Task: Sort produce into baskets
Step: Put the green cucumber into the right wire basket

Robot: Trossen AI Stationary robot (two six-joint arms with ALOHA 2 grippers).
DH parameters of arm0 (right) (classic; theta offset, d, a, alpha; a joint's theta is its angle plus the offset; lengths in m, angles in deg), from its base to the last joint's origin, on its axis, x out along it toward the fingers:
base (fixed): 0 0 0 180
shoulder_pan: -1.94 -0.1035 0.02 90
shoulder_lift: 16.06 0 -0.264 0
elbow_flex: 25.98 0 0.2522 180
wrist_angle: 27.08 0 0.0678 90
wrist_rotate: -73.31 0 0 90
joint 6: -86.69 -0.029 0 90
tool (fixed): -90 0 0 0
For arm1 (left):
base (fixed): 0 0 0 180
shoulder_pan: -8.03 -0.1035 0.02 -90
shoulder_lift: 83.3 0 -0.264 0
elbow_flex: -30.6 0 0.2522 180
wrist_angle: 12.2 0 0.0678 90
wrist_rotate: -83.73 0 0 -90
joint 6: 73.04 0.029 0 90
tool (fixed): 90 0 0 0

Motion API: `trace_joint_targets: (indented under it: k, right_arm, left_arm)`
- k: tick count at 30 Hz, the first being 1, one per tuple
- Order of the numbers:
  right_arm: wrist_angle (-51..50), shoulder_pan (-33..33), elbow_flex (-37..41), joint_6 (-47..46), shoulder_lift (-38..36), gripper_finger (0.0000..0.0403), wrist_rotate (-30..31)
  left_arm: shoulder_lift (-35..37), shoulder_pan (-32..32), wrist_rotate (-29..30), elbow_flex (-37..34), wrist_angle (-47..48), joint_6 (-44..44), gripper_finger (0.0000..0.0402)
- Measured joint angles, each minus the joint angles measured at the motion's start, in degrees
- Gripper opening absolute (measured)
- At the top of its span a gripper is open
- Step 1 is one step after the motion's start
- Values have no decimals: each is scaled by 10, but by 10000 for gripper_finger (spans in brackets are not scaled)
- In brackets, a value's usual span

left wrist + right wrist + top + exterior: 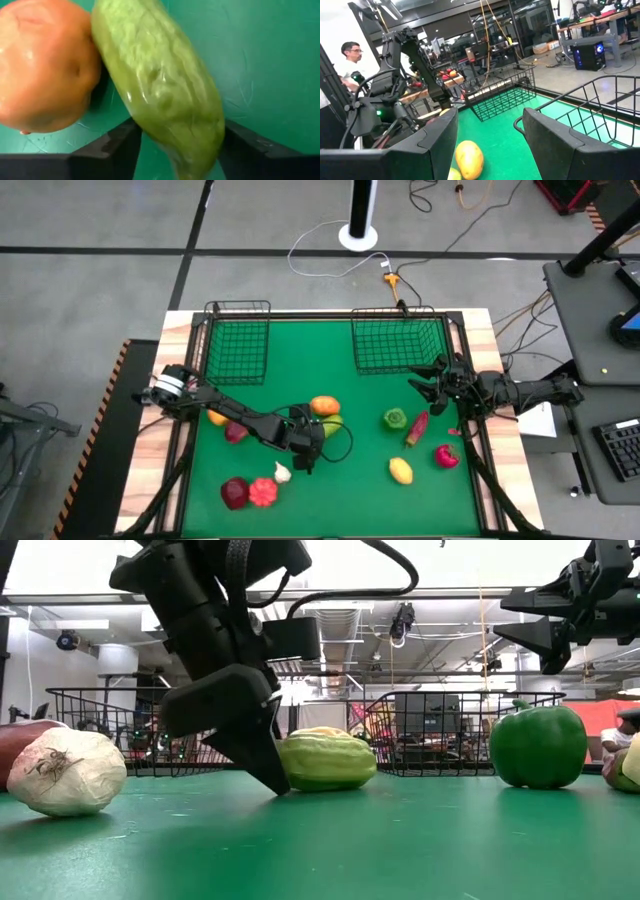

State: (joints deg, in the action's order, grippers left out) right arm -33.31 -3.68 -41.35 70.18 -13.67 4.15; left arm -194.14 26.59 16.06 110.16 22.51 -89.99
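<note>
While my left gripper (318, 442) stands low over the middle of the green mat (300, 370), its fingers (112, 147) bracket the near end of the pale green squash (160, 85). They appear to be closing on it, though I cannot tell from the wrist view whether both pads are in firm contact. The squash lies on the mat, touching the orange fruit (42, 65) on its far-left side. Its skin looks glossy and bumpy, so I judge it light, stiff and somewhat slippery. A hold across the narrow width near mid-length should seat better than one on the tapering tip. My right gripper (432, 377) waits raised at the right, just near of the right basket (398, 345), fingers partly apart and holding nothing. The left basket (236, 340) stands at the far left. A green pepper (395, 419), yellow lemon (400, 470) and white garlic (282, 473) lie loose on the mat.
</note>
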Motion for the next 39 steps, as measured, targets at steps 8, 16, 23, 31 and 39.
trace_joint_targets:
  k: [8, 16, 23, 31, 39]
  right_arm:
    - [0, 0, 0, 0, 0, 215, 0]
    - [0, 0, 0, 0, 0, 215, 0]
    - [12, 0, 0, -11, 0, 215, 0]
    - [-33, 0, -85, 1, 26, 215, -18]
    - [-187, 0, -214, 6, 117, 215, 0]
  left_arm:
    - [1, 1, -4, 0, 1, -16, 113]
    - [33, 15, -24, 0, 0, -15, 103]
    - [106, -5, 0, 11, -42, 69, 103]
    - [94, -142, -25, 128, -62, 249, 103]
    - [-13, -267, -104, 315, 6, 298, 103]
